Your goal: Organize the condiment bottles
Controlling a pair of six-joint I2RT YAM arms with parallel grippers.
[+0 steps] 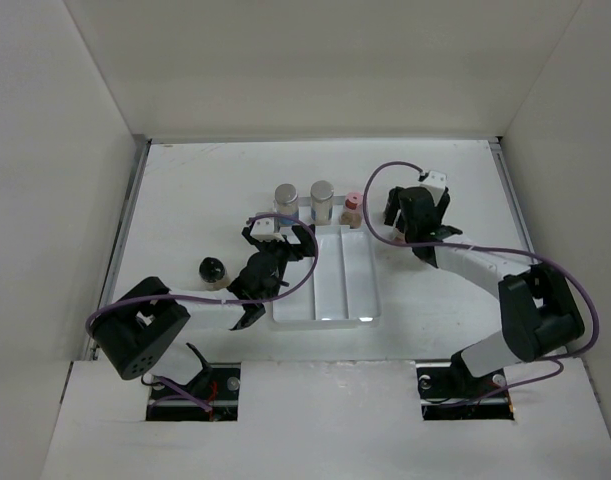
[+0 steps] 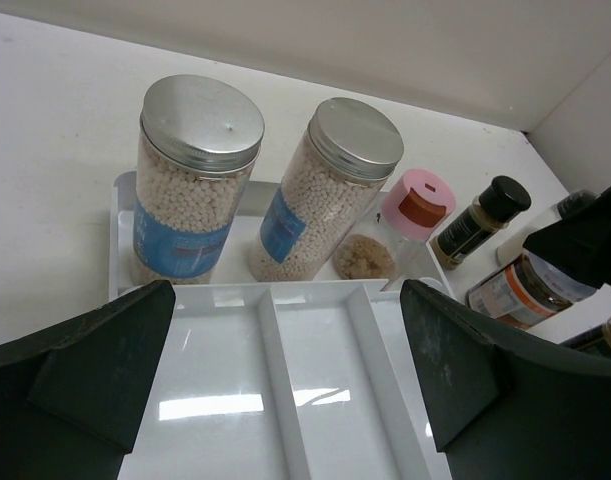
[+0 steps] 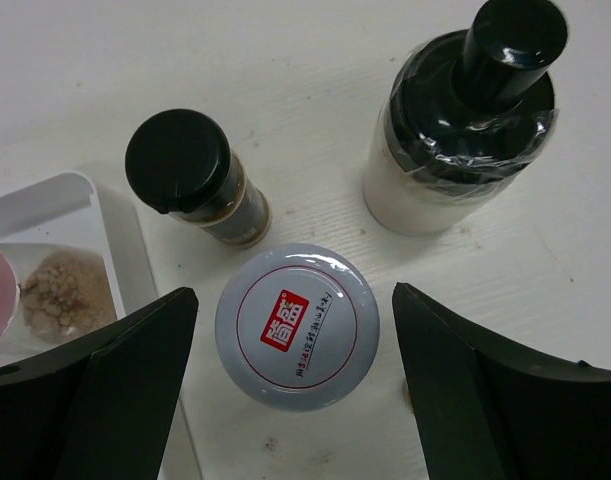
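Observation:
Two tall clear jars of beige beads with silver caps and blue labels [image 2: 195, 190] [image 2: 325, 195] stand in the far section of the white divided tray [image 2: 285, 400]. A small pink-capped jar [image 2: 410, 215] stands beside them. My left gripper [image 2: 285, 380] is open and empty above the tray's long compartments. My right gripper [image 3: 295, 375] is open, with a fingertip on either side of a grey-lidded jar with a red logo [image 3: 297, 320], not touching it. A small black-capped bottle [image 3: 190, 175] and a larger black-capped bottle [image 3: 465, 130] stand just beyond it. In the top view they are hidden under the right gripper [image 1: 410, 222].
A dark-capped jar [image 1: 213, 270] stands on the table just beyond the left forearm. The tray [image 1: 325, 285] lies mid-table between the arms, with the left gripper [image 1: 278, 238] over its far left corner. White walls close in the table on three sides.

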